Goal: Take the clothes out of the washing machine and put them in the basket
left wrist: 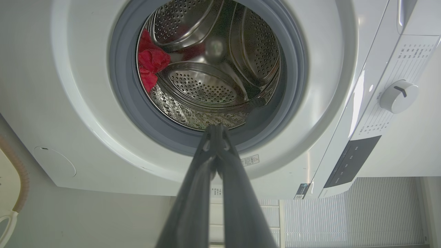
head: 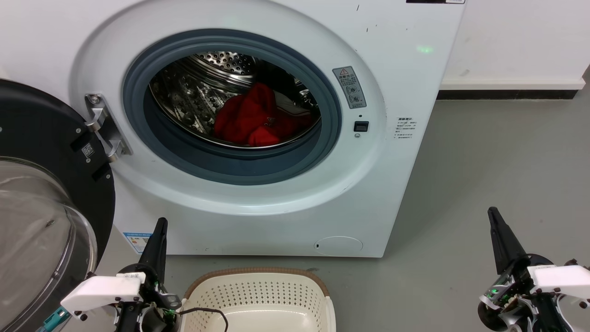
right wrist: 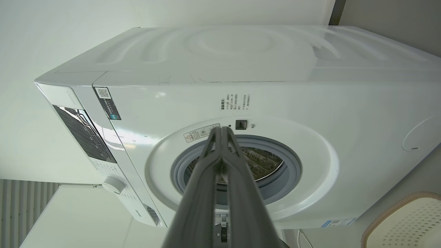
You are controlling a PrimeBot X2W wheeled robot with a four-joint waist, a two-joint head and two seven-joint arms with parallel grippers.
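The red jersey [head: 258, 120] lies bunched in the drum, its near edge hidden behind the grey porthole rim [head: 230, 170] and its markings unreadable among the folds. The head view's near edge cuts off the basket [head: 258, 273], its left edge the door [head: 41, 129], its far edge the washing machine [head: 405, 69]. The warning sticker [head: 350, 86] is too small to read.

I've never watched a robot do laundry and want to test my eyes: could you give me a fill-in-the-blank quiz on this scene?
1. The clothes lying in the washing machine's drum are coloured ____.
2. The machine's door stands ____.
3. The cream basket has a ____ woven-look rim.
4. The left pincer and the right pincer are both ____, holding nothing.
Missing words: red; open; brown; shut.
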